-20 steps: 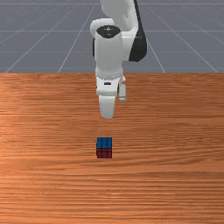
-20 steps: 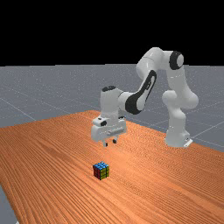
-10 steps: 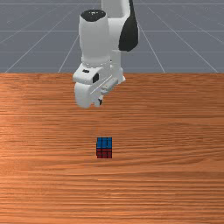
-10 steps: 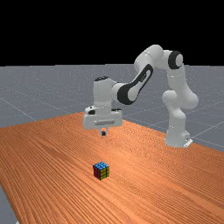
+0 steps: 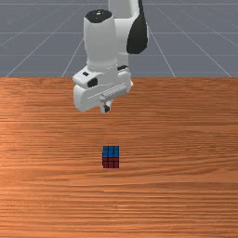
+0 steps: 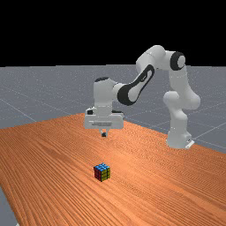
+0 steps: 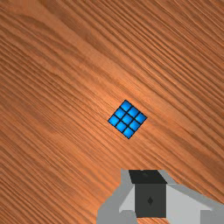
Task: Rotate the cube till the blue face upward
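Note:
My gripper (image 5: 106,109) is above and behind the cube (image 5: 110,156) in the front view, touching nothing. In the far view the gripper (image 6: 103,134) hangs high over the cube (image 6: 102,172), its two fingertips together. The cube rests flat on the table with its blue face up. A red side faces the front view's camera, and a yellow side shows at the far view's right. From the wrist view, the blue top of the cube (image 7: 127,119) lies beyond the shut gripper (image 7: 148,192).
The wooden table (image 5: 186,186) extends around the cube on all sides. The arm's base (image 6: 178,139) stands at the table's back edge, on the far view's right.
Over the last second my hand rose, moved toward the front view's left and turned, and its fingers closed on nothing. Lately it turned only slightly more. The cube has stayed put.

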You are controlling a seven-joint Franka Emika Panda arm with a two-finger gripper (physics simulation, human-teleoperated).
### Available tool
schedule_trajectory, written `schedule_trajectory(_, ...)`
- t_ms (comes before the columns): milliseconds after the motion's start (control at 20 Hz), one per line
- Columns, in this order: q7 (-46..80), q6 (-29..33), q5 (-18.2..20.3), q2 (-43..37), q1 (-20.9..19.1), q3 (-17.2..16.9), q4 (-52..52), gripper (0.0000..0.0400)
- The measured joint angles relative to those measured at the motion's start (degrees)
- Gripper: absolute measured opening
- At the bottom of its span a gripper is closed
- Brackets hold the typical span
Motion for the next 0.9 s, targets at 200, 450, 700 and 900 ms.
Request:
schedule_trajectory(200,8.32,0.02,1.00,0.32,0.93,-1.12,0.19,0.0000)
schedule_trajectory(450,18.75,0.18,2.32,0.83,2.15,-2.47,0.35,0.0000)
schedule_trajectory(700,29.10,0.47,3.73,1.34,3.36,-3.84,0.45,0.0000)
schedule_trajectory(900,36.65,0.58,4.88,2.00,4.21,-4.81,0.56,0.0000)
